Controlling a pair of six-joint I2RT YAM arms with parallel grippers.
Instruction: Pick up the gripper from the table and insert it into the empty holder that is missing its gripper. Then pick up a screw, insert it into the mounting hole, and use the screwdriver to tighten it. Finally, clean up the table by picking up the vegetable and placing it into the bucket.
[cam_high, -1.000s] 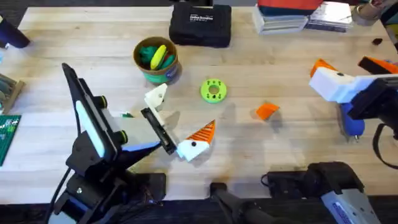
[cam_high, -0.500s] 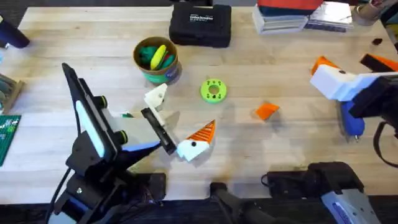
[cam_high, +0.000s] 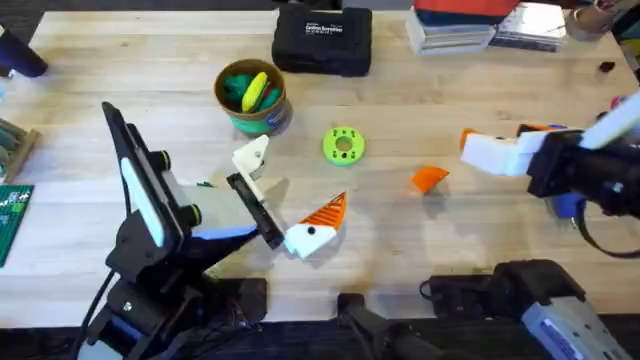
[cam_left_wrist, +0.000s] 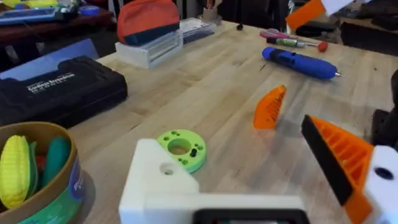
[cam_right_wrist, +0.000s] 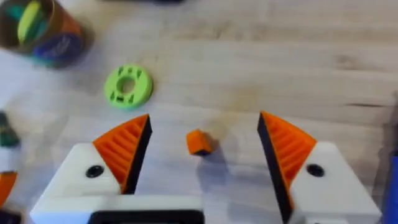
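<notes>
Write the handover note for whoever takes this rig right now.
Right gripper: open, hovering above the loose orange gripper, nothing held.
Left gripper: open, parked low; one finger is a bare white holder missing its pad, the other carries one.
Screwdriver lies on the table's right side, untouched.
Bucket holds toys; whether the vegetable is among them is unclear.
Done: nothing confirmed. Left: grasp and insert the pad, screw, tighten, check cleanup.

Bare table around gripper (cam_high: 429, 178); nearest obstacle green disc (cam_high: 343, 145), screwdriver (cam_high: 567, 204) well apart.
</notes>
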